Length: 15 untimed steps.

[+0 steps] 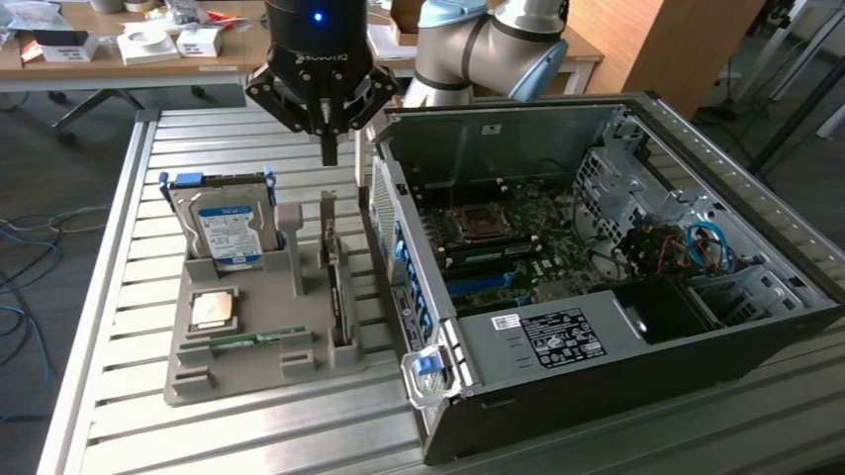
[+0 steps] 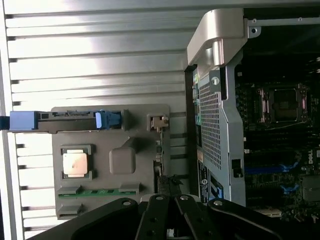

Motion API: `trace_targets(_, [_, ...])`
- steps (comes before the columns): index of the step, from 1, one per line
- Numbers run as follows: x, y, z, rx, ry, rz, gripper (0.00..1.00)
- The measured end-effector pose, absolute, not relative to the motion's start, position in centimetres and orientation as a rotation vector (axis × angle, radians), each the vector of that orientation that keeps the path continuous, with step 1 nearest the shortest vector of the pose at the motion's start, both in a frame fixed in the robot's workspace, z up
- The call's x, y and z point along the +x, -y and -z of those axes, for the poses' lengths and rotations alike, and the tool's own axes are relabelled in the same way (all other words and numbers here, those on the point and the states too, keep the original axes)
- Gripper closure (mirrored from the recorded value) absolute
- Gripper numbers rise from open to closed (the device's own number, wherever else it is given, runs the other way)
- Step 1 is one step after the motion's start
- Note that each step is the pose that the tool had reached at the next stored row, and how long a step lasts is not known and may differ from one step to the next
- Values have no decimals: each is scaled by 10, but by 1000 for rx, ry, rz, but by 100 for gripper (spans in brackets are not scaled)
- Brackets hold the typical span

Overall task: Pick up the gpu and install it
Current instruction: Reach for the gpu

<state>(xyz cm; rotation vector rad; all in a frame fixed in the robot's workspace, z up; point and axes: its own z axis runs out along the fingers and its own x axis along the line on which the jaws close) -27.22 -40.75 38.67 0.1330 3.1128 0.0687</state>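
At the exterior view's left, blue cables [image 1: 27, 247] trail over the floor beside a table [image 1: 145, 435] topped with long silvery metal slats. A grey tray [image 1: 244, 371] rests on the slats. Its far left slot holds a hard drive [image 1: 232, 226] with a blue label, upright in a blue-handled bracket. Nearer the camera in the tray lie a square processor chip [image 1: 214, 310] and a narrow green memory stick [image 1: 245, 341]. Along the tray's right side the gpu [image 1: 339, 292] stands on its long edge in a slot, thin edge up. Its long axis runs from far to near in the exterior view, parallel to the side of the computer case [image 1: 620, 327]. The wrist view shows the gpu edge-on as a dark strip. The claw [image 1: 328, 156] hangs just above the card's far end, fingers clenched together on nothing and pointing straight down. To the right the open case lies on its side with its motherboard [image 1: 509, 233] showing, and the grey arm [image 1: 482, 45] rises behind it. A desk [image 1: 133, 64] with white boxes stands at the back of the room, with a wooden panel [image 1: 674, 45] further right
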Motion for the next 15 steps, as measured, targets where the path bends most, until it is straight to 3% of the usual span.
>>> trace_targets(15, [-278, 438, -387, 133, -3113, -69, 89])
